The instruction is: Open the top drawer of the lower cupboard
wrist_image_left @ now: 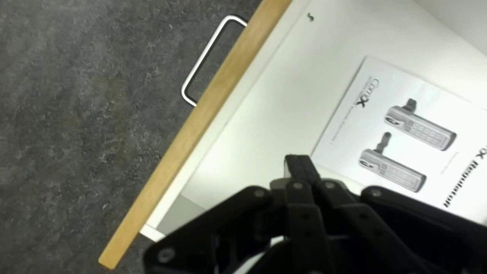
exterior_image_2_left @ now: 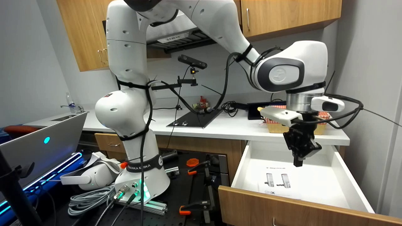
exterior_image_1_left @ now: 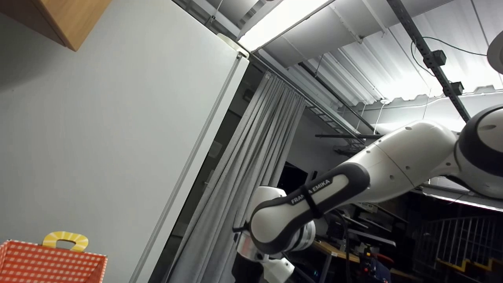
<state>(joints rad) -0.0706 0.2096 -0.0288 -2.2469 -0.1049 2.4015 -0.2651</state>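
The wide drawer under the counter stands pulled open. Its wood front [exterior_image_2_left: 301,205] and white inside show in an exterior view; the wrist view also shows its wood front edge [wrist_image_left: 201,110]. The metal handle [wrist_image_left: 203,57] is on the outer face of that front; only its top [exterior_image_2_left: 274,222] shows in the exterior view. A printed booklet [wrist_image_left: 403,89] lies inside on the drawer floor. My gripper [exterior_image_2_left: 298,161] is over the open drawer, pointing down, apart from the handle. In the wrist view its fingertips [wrist_image_left: 302,165] are pressed together with nothing between them.
The white countertop [exterior_image_2_left: 226,132] overhangs the drawer's back. A red checkered basket [exterior_image_2_left: 276,128] stands on it behind my gripper. A tall grey wall panel [exterior_image_2_left: 364,103] is close on the drawer's side. Clamps [exterior_image_2_left: 201,205] and the robot base are beside the drawer.
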